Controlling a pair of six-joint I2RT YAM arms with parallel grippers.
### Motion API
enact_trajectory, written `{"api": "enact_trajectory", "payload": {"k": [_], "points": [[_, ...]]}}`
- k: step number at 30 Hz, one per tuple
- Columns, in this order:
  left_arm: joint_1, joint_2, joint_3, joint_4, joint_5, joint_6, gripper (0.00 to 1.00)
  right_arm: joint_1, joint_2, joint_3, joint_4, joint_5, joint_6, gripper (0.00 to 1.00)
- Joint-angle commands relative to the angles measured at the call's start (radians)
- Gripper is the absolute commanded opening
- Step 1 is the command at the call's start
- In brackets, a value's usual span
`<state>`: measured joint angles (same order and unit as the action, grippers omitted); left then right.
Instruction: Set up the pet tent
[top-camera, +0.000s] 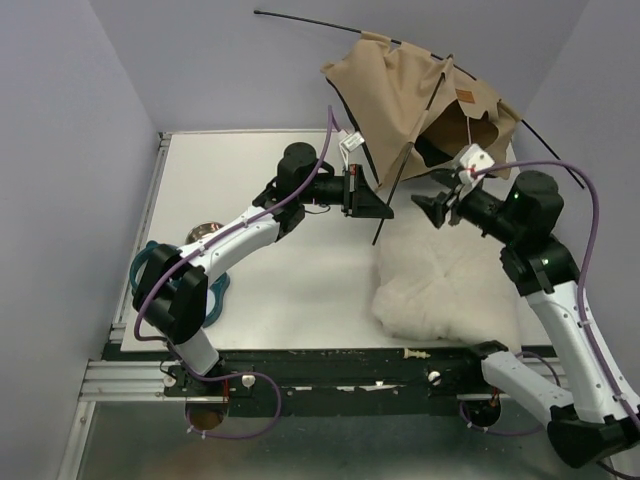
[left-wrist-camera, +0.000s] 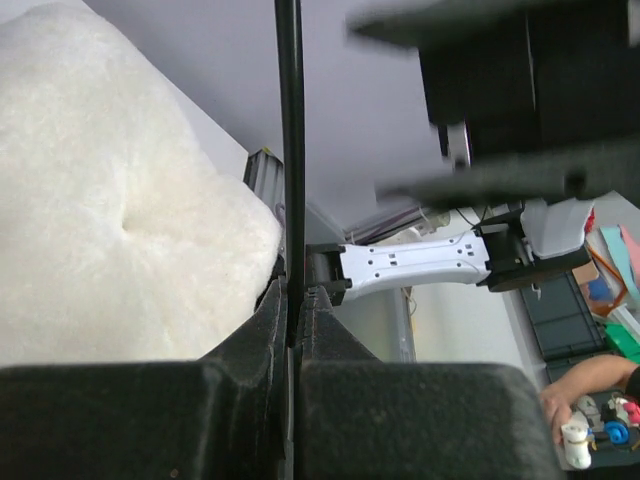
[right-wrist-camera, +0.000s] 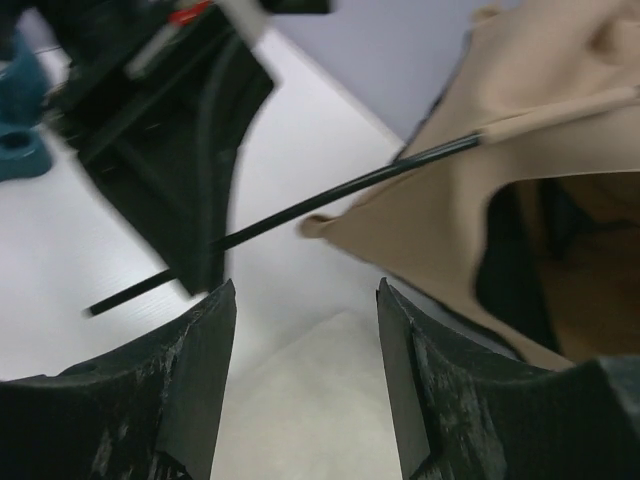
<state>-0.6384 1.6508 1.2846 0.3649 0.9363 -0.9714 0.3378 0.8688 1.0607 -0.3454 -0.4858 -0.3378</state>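
One small brown leather label (top-camera: 464, 96) sits on the pet tent (top-camera: 395, 90); its writing is too small to read. From above, the slack tan fabric hangs at the counter's (top-camera: 260, 170) far right. A thin black pole (top-camera: 382, 226) slants from it toward the near left, beside the fluffy white cushion (top-camera: 450, 285).

Left wrist: the left tool (left-wrist-camera: 293, 300) is clamped on that smooth pole.

Right wrist: the right tool (right-wrist-camera: 305, 340) stands apart, holding nothing, facing the tent's dark opening.

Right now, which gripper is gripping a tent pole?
The left gripper, shut on a thin black pole; the right gripper is open and empty.
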Motion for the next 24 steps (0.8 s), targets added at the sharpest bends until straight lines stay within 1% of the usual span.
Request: {"api": "enact_trajectory", "payload": {"k": [1,3,4,5,7,11,13,14,15,17,18,19,20,21,24], "points": [[0.016,-0.028,-0.004,0.052,0.013,-0.015,0.00,-0.159,0.125,0.082,0.101,-0.032,0.037,0.66],[0.016,-0.032,-0.001,0.054,0.024,-0.019,0.00,-0.187,0.202,0.134,0.111,-0.062,0.054,0.68],[0.016,-0.031,0.001,0.060,0.032,-0.026,0.00,-0.197,0.243,0.159,0.117,-0.092,0.062,0.71],[0.016,-0.031,0.002,0.060,0.035,-0.027,0.00,-0.200,0.278,0.177,0.123,-0.121,0.068,0.83],[0.017,-0.036,0.002,0.055,0.036,-0.030,0.00,-0.200,0.330,0.212,0.141,-0.206,0.077,0.99],[0.020,-0.036,0.016,0.042,0.052,-0.030,0.00,-0.198,0.426,0.286,0.140,-0.365,0.120,1.00],[0.023,-0.031,0.028,0.036,0.059,-0.024,0.00,-0.198,0.473,0.301,0.138,-0.408,0.122,0.96],[0.025,-0.031,0.035,0.023,0.059,-0.020,0.00,-0.198,0.492,0.306,0.138,-0.424,0.122,0.92],[0.026,-0.031,0.039,0.020,0.056,-0.018,0.00,-0.198,0.510,0.311,0.140,-0.442,0.115,0.85],[0.032,-0.028,0.053,0.009,0.055,-0.015,0.00,-0.198,0.532,0.314,0.140,-0.482,0.120,0.64],[0.037,-0.025,0.062,0.009,0.049,-0.024,0.00,-0.197,0.533,0.311,0.132,-0.509,0.125,0.50],[0.040,-0.017,0.076,0.014,0.047,-0.035,0.00,-0.195,0.530,0.305,0.117,-0.534,0.120,0.29],[0.043,-0.008,0.091,0.014,0.045,-0.041,0.00,-0.194,0.520,0.294,0.096,-0.549,0.112,0.13],[0.046,0.003,0.111,0.014,0.045,-0.041,0.00,-0.192,0.506,0.274,0.074,-0.557,0.106,0.01],[0.045,0.035,0.156,0.034,0.042,-0.047,0.00,-0.192,0.448,0.199,0.013,-0.562,0.080,0.01]]}}
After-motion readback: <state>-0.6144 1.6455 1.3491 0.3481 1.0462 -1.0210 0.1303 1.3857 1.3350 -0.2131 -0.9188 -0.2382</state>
